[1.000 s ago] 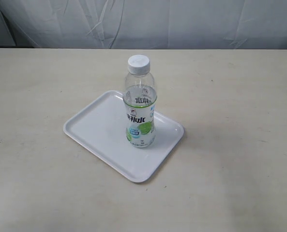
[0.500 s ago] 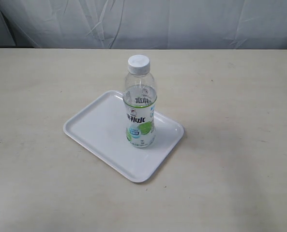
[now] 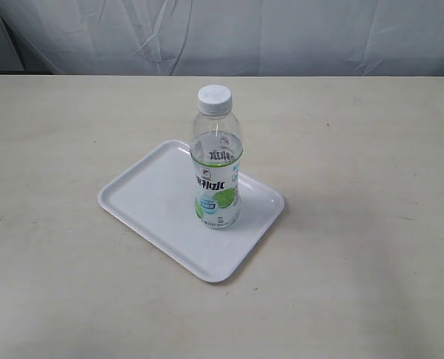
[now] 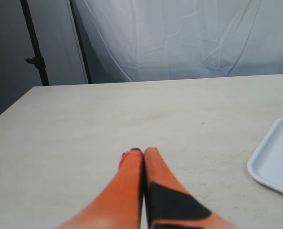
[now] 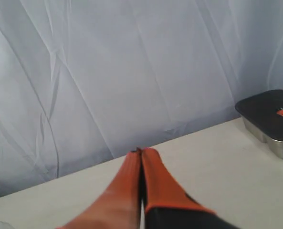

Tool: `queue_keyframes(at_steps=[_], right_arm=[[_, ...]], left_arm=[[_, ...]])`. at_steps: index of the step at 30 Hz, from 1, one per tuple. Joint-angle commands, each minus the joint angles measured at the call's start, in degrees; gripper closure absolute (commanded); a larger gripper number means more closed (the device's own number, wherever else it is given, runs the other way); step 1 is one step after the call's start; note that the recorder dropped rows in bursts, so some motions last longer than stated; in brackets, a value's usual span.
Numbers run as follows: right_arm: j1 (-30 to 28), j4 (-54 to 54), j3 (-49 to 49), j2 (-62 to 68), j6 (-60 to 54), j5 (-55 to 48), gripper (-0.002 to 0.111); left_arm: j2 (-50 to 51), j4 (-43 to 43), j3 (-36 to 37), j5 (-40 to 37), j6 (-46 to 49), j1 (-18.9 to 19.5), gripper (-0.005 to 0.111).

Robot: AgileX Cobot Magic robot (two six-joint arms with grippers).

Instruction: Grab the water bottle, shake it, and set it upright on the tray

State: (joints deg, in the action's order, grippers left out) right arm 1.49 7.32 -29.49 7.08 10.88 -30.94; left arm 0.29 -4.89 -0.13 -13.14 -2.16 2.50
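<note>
The tabletop (image 3: pixel 371 247) is stretching wide in the exterior view, its far edge running straight along the foot of the white cloth backdrop (image 3: pixel 281 37), and open beige surface is lying on every side of the tray (image 3: pixel 147 198). The tray is sitting diagonally near the middle, with all four rounded corners well inside the tabletop's edges. The water bottle (image 3: pixel 216 172) is standing upright on the tray's right half, near the middle. Its long axis is running straight up, with the white cap (image 3: pixel 214 97) pointing up and the green and blue label (image 3: pixel 217 196) facing the camera. Nothing is touching it. Compared with the frames of a second and half a second ago, bottle and tray are sitting exactly where they were, with no shift or tilt. Neither arm is showing in the exterior view. In the left wrist view the left hand (image 4: pixel 143 151) is hovering over bare tabletop with its orange fingers pressed together and gripping nothing, and a corner of the tray (image 4: pixel 277 160) is lying well apart from it. A dark stand (image 4: pixel 34 43) is rising beyond the tabletop's edge. The right hand (image 5: pixel 140 151) is likewise closed on nothing, pointing toward the backdrop, with a dark-lidded metal container (image 5: pixel 270 114) sitting well apart from it on the tabletop.
</note>
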Motion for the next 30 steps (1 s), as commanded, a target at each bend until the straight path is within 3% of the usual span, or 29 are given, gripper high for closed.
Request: queue_keyframes(at_steps=[1, 21, 30], right_arm=[[-2.22, -1.2, 6.57, -5.48, -0.15, 0.07, 0.109], [-4.3, -3.54, 28.27, -7.08, 0.07, 1.69, 0.109], [-4.3, -3.32, 29.49, -7.08, 0.9, 6.5, 0.109]], left_arm=[[-0.29, 0.05, 0.13, 0.24, -0.37, -0.33, 0.107], [-0.29, 0.05, 0.13, 0.24, -0.37, -0.33, 0.107], [-0.29, 0.05, 0.13, 0.24, -0.37, -0.33, 0.107]])
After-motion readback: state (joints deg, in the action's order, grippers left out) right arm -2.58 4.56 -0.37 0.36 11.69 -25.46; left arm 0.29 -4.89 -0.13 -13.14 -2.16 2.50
